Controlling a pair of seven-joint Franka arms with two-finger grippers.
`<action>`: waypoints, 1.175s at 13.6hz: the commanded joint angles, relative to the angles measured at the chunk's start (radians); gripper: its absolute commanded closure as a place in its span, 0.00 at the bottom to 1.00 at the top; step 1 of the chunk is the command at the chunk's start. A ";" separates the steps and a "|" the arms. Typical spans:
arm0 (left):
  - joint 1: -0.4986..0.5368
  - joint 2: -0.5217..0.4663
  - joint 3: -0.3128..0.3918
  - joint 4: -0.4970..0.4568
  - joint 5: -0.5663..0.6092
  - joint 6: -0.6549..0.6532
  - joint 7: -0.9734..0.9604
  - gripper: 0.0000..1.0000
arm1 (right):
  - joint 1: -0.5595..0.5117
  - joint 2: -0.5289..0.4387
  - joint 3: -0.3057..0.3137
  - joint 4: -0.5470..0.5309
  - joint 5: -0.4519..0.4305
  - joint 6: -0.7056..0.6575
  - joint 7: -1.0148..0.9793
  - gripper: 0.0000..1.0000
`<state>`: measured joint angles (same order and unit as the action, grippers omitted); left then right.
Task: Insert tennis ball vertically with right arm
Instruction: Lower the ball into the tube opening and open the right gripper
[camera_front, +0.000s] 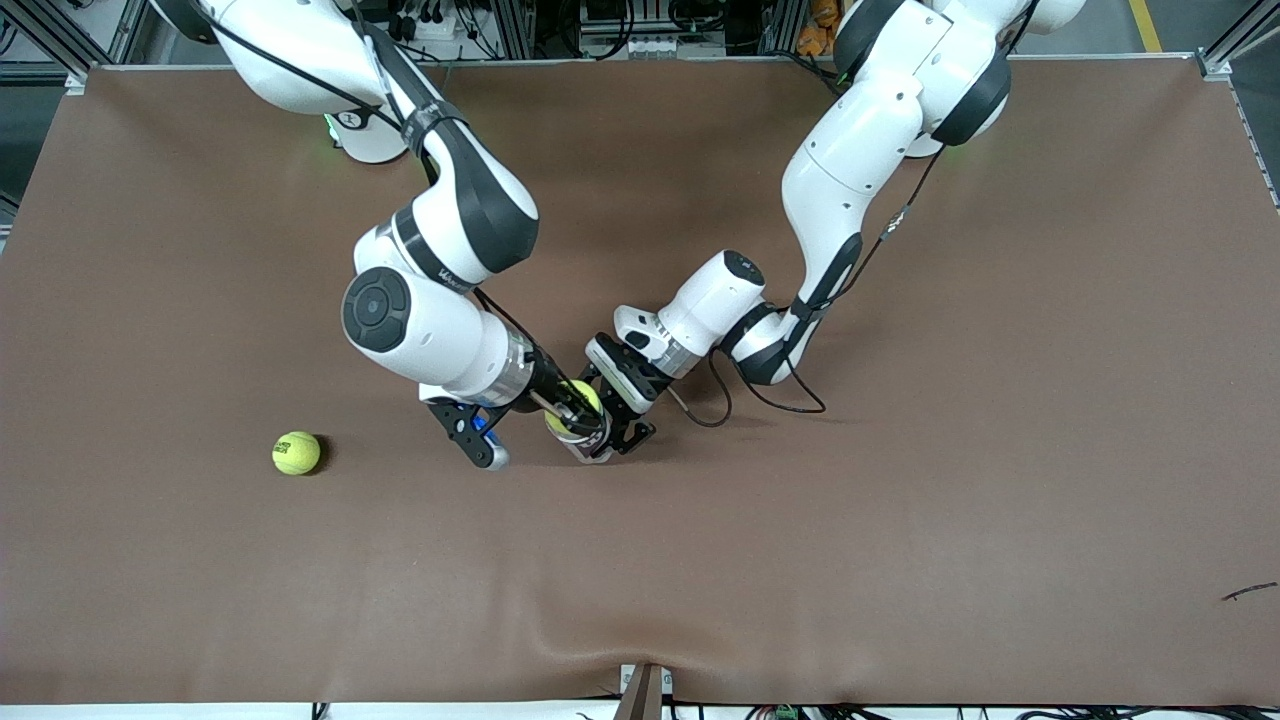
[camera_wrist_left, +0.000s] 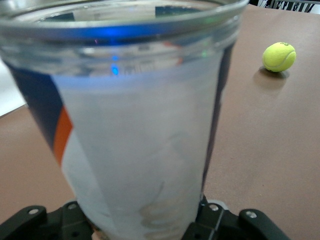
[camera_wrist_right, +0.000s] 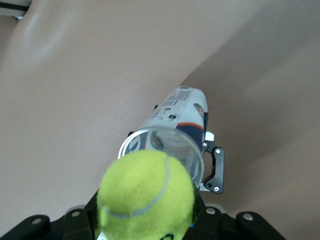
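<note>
My right gripper (camera_front: 572, 408) is shut on a yellow-green tennis ball (camera_front: 570, 404), just above the open mouth of a clear plastic can (camera_front: 592, 450). In the right wrist view the ball (camera_wrist_right: 145, 195) sits between my right gripper's fingers (camera_wrist_right: 145, 210), with the can's open rim (camera_wrist_right: 165, 150) right under it and a blue, white and orange label down its side. My left gripper (camera_front: 618, 424) is shut on the can and holds it tilted above the table. The can (camera_wrist_left: 140, 130) fills the left wrist view, clamped low down in my left gripper (camera_wrist_left: 145, 222).
A second tennis ball (camera_front: 296, 452) lies on the brown table cover (camera_front: 900, 500) toward the right arm's end; it also shows in the left wrist view (camera_wrist_left: 279, 56). A black cable (camera_front: 722, 405) loops under the left wrist. A small dark scrap (camera_front: 1250, 590) lies near the table's edge on the left arm's side.
</note>
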<state>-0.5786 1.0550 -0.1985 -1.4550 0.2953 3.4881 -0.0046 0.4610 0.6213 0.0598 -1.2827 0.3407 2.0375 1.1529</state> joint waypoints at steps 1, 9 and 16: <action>-0.012 0.008 0.011 0.010 -0.010 0.022 0.005 0.31 | -0.009 0.008 0.002 0.025 -0.006 -0.042 0.010 0.86; -0.013 0.010 0.011 0.016 -0.012 0.020 0.005 0.31 | -0.002 0.020 0.002 0.026 -0.006 -0.036 0.014 0.00; -0.012 0.016 0.011 0.013 -0.012 0.020 0.005 0.31 | -0.070 -0.006 0.000 0.031 -0.008 -0.045 -0.004 0.00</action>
<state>-0.5789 1.0576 -0.1977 -1.4552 0.2953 3.4887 -0.0046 0.4374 0.6318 0.0493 -1.2614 0.3386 2.0122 1.1529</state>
